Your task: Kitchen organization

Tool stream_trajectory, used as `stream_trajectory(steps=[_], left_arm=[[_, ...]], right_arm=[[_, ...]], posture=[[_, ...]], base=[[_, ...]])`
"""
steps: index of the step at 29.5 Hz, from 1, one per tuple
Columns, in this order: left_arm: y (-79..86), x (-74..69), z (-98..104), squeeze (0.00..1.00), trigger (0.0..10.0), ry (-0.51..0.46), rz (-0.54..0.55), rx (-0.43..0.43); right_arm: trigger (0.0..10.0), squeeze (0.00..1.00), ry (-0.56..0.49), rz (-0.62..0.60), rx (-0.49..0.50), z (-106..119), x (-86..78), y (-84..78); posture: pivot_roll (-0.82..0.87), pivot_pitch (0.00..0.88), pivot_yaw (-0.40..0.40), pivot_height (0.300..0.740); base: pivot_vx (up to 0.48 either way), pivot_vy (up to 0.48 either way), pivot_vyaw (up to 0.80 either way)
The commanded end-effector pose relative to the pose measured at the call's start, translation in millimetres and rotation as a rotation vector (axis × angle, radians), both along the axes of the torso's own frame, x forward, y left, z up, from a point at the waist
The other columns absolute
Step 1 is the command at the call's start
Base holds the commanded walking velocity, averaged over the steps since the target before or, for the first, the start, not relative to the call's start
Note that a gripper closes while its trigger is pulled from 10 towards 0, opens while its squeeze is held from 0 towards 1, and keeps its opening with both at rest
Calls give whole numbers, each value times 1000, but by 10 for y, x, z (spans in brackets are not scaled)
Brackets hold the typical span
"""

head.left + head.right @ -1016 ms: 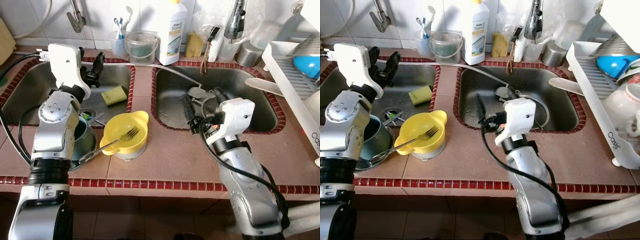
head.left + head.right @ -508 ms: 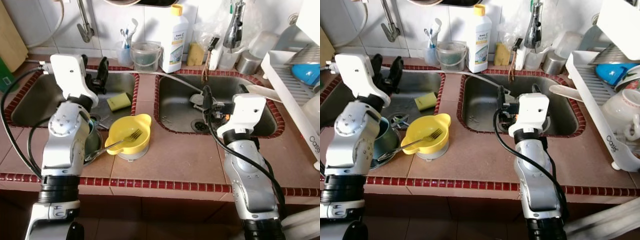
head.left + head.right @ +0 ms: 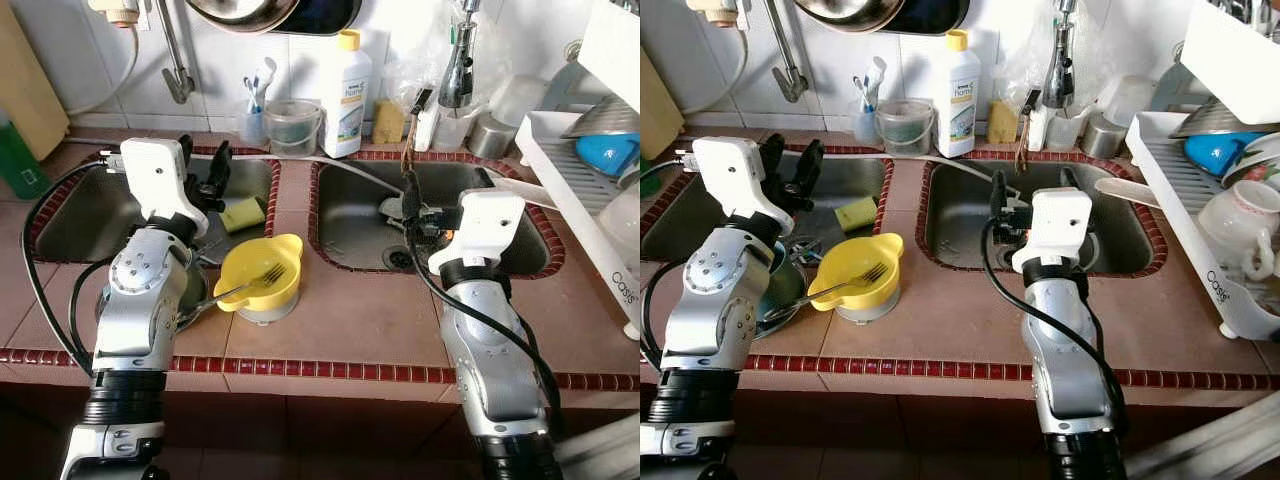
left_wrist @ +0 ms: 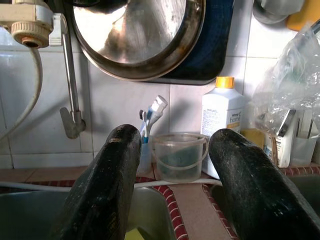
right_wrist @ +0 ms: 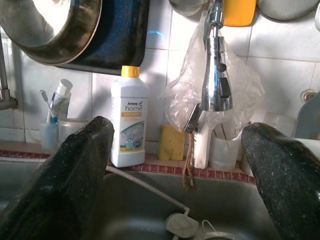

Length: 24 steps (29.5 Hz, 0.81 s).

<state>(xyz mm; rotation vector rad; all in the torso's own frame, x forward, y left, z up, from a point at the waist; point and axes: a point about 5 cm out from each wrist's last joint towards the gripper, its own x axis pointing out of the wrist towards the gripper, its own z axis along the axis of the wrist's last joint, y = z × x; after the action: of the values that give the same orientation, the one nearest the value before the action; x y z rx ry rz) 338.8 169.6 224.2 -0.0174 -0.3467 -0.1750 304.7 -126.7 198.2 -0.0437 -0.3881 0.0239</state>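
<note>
Standing over a terracotta-tiled counter with two steel sinks, the robot holds both arms raised. The left gripper hovers above the left sink, fingers spread and empty; the right gripper, also spread, hangs over the right sink. A yellow plastic bowl holding a metal fork sits on the counter between the sinks, near a yellow sponge.

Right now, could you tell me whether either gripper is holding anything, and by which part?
Nothing is held. The left gripper is open above the left sink, and the right gripper is open above the right sink.
</note>
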Motion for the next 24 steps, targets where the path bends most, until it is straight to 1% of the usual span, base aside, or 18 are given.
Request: stream_trajectory(steps=[1,7,10,13,14,15,17,19,24], left_arm=[[-18,-1,70,0,10000,-24,-19,24],[9,-41,98,0,10000,-36,0,56],[36,-55,113,0,10000,-37,-1,93],[137,-54,159,0,10000,-42,14,96],[137,-54,159,0,10000,-42,14,96],[231,-53,168,0,10000,-28,36,121],[325,-72,170,0,10000,-17,56,147],[361,-85,172,0,10000,-11,66,137],[392,-101,150,0,10000,-7,91,122]], right_arm=[[10000,0,-15,4,-14,23,8,5],[10000,0,-16,-8,-20,17,4,-22],[10000,0,-14,-11,-25,5,3,-30],[10000,0,-11,-12,-29,-1,5,-40],[10000,0,-11,-12,-29,-1,5,-40],[10000,0,-8,-11,-34,-4,6,-50],[10000,0,-5,-11,-42,-5,8,-61],[10000,0,-4,-10,-43,-4,9,-68],[10000,0,0,-12,-44,-12,10,-82]], posture=[[-215,0,32,740],[-214,4,33,740],[-213,7,32,740],[-209,12,28,740],[-209,12,28,740],[-207,16,26,740],[-205,20,25,740],[-201,26,23,740],[-193,33,15,740]], base=[[0,0,0],[0,0,0],[0,0,0],[0,0,0],[0,0,0],[0,0,0],[0,0,0],[0,0,0],[0,0,0]])
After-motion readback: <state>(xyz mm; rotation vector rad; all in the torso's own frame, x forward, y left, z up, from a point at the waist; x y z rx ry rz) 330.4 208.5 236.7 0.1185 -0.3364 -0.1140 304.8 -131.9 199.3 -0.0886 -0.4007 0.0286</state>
